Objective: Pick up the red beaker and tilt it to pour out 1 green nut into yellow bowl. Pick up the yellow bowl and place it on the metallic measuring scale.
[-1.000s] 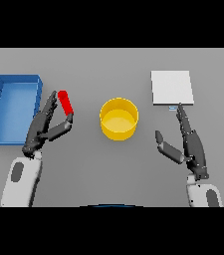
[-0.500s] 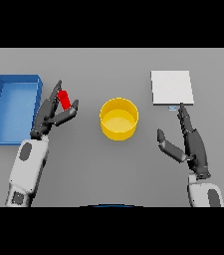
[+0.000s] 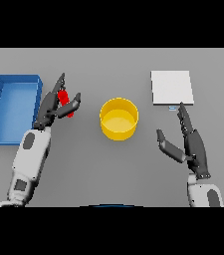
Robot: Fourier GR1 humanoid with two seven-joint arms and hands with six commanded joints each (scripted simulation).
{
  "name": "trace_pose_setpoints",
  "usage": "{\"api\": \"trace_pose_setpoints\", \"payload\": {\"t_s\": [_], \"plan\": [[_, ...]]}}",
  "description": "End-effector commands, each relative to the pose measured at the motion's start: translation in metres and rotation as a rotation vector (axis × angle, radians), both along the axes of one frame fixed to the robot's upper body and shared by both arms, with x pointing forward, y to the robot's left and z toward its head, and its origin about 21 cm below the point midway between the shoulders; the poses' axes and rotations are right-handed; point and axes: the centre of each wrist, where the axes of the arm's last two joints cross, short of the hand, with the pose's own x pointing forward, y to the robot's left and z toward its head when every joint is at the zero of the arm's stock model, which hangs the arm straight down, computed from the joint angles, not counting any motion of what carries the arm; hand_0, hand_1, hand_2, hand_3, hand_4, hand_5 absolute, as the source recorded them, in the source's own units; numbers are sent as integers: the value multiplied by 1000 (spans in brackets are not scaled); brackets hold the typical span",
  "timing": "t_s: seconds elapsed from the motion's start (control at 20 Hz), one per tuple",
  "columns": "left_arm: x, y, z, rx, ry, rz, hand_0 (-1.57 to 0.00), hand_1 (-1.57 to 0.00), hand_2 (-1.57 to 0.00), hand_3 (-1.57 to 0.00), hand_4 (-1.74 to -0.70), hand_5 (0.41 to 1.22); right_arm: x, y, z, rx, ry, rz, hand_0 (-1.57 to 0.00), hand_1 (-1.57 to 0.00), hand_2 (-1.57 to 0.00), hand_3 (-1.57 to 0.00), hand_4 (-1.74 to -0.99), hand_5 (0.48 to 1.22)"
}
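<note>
The red beaker (image 3: 65,101) stands left of the yellow bowl (image 3: 119,118), which sits at the table's middle. My left hand (image 3: 53,106) is around the beaker, fingers on its far left side and thumb on its right, loosely closing on it. The metallic measuring scale (image 3: 171,87) lies flat at the back right. My right hand (image 3: 192,142) rests open in front of the scale, fingers pointing toward it, to the right of the bowl. No green nut is visible.
A blue rectangular bin (image 3: 12,105) sits at the far left, just beside my left forearm.
My left hand has moved forward and up the table, carrying on toward the beaker and closing round it. The beaker has stayed in about the same spot. The right hand has not moved.
</note>
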Motion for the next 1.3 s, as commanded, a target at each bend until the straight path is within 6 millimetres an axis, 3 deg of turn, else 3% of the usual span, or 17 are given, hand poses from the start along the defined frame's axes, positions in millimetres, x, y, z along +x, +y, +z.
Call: {"api": "trace_pose_setpoints", "payload": {"t_s": [0.0, 0.05, 0.1, 0.15, 0.25, 0.45, 0.65, 0.85, 0.95, 1.25], "plan": [[3, -5, -1, -6, 6, 7, 1, 1, -30, -3, -1389, 752, 3, -2, 2, -9, -7, -7, 1, 1, 1, 1, -1295, 683], [5, -7, 0, -14, 2, 12, -81, -84, -122, -75, -1416, 770, 0, -2, -1, -18, -4, -7, 1, 1, 1, 1, -1291, 684], [6, -9, -1, -34, 12, 26, -253, -276, -307, -220, -1444, 795, 1, 1, -1, -14, -8, 1, 1, 1, 1, 1, -1289, 684], [5, -10, -4, -40, 18, 36, -458, -483, -501, -490, -1443, 881, 3, -1, 1, -15, -5, -4, 1, 1, 1, 1, -1286, 685], [6, -16, -7, 0, 8, 72, -859, -875, -886, -879, -1439, 1003, 0, -2, 0, -17, -4, 3, 1, 1, 1, 1, -1283, 683], [5, -23, -9, 2, -21, 70, -1279, -1286, -1290, -1288, -1447, 1132, 4, -3, 0, -8, -12, 4, 1, 1, 1, 1, -1293, 682], [9, -22, -4, -20, -70, 87, -1452, -1454, -1456, -1455, -1621, 1117, 6, 2, -3, -13, -9, 18, 1, 1, 1, 1, -1288, 679], [9, -17, 13, -13, -152, 85, -1522, -1523, -1524, -1523, -1692, 1100, 6, 1, -3, -33, -21, 18, 1, 1, 1, 1, -1254, 667], [11, -25, 29, 8, -189, 73, -1540, -1540, -1541, -1541, -1709, 1097, 10, 5, 0, -32, -28, 26, 1, 1, 1, 1, -1255, 672], [17, -35, 72, 348, -235, -101, -1563, -1563, -1563, -1563, -1733, 1121, 3, 4, -3, -79, -28, 9, 1, 1, 1, 1, -1243, 691]]}}
